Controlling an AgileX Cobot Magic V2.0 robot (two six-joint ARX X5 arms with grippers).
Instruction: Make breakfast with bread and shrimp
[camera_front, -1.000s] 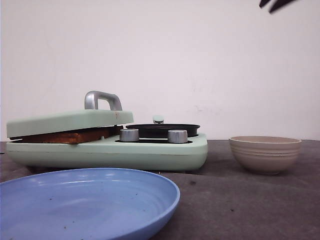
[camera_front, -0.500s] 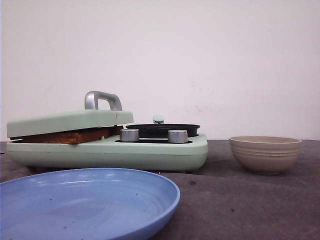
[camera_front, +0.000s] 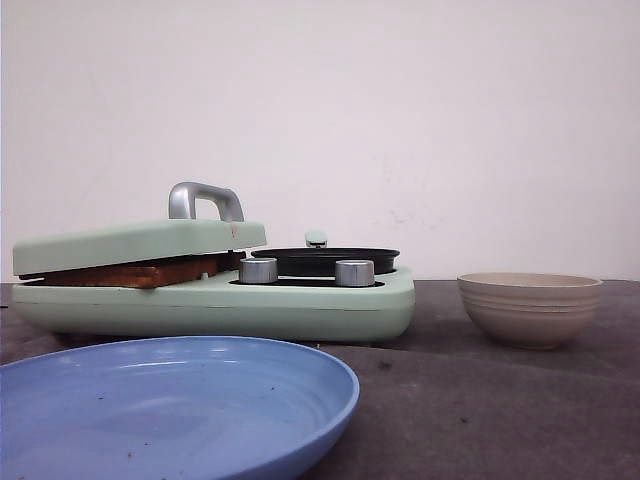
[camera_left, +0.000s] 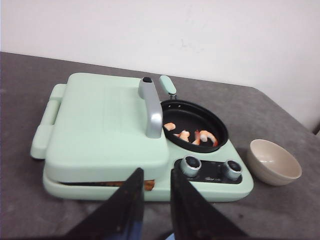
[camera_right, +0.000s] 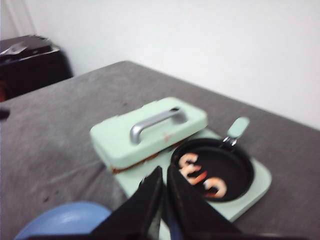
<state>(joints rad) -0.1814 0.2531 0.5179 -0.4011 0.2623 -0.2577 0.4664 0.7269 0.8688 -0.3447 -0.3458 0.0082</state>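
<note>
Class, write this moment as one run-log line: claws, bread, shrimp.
left claw: empty, near shut | right claw: empty, near shut | bread: under press lid | shrimp: in black pan

The bread (camera_front: 135, 271) is pressed flat inside the pale green sandwich maker (camera_front: 215, 300), under its lowered lid (camera_front: 140, 243). Only its brown toasted edge shows in the gap between the lid and the base. The shrimp (camera_left: 192, 135) are several small orange-and-white curled pieces. They lie close together in the round black pan (camera_left: 194, 124), which sits on the same appliance, just beside the lid.
</note>
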